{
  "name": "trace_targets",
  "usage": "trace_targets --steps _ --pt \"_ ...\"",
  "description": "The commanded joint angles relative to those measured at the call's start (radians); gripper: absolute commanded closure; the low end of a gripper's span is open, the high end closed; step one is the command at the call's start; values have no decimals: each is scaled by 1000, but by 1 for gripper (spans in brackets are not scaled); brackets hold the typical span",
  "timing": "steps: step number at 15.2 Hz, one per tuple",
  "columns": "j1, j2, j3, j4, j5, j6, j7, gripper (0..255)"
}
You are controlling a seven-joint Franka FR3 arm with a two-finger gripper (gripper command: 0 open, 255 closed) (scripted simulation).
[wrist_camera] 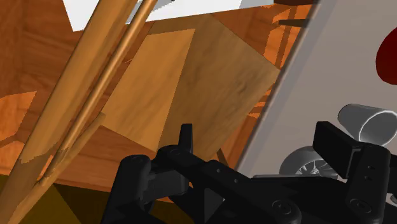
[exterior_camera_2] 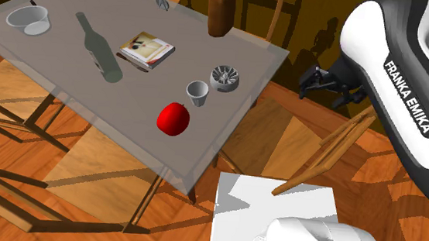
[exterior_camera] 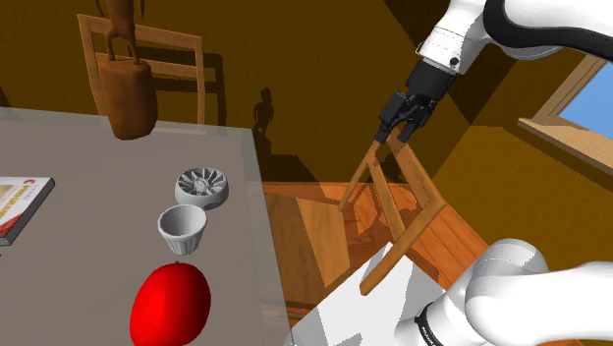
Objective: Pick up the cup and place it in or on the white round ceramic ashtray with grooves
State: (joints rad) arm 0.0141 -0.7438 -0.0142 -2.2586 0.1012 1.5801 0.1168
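One grey desk point(exterior_camera: 79, 167) is seen across the shoulder view's left. A wooden chair point(exterior_camera: 403, 206) is seen off the desk's edge, toward that view's right. The end effector point(exterior_camera: 392, 138) is held at the chair's top, well apart from the desk; fingers are spread, nothing is gripped. A red round object point(exterior_camera: 171, 303), a white grooved ashtray point(exterior_camera: 201, 187) and a white cup point(exterior_camera: 183, 228) are lined up on the desk. The cup is stood upright between the two, just beside the ashtray.

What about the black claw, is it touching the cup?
Apart. In the shoulder view the gripper hangs off the table beside a chair, well away from the cup.
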Motion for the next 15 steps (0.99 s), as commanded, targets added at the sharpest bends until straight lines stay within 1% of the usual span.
trace_targets --steps 1,8,15 --pt "0 0 0 0 0 0 0 0" --pt "44 139 98 -29 57 169 69 0" --pt "83 323 193 0 88 328 138 0"
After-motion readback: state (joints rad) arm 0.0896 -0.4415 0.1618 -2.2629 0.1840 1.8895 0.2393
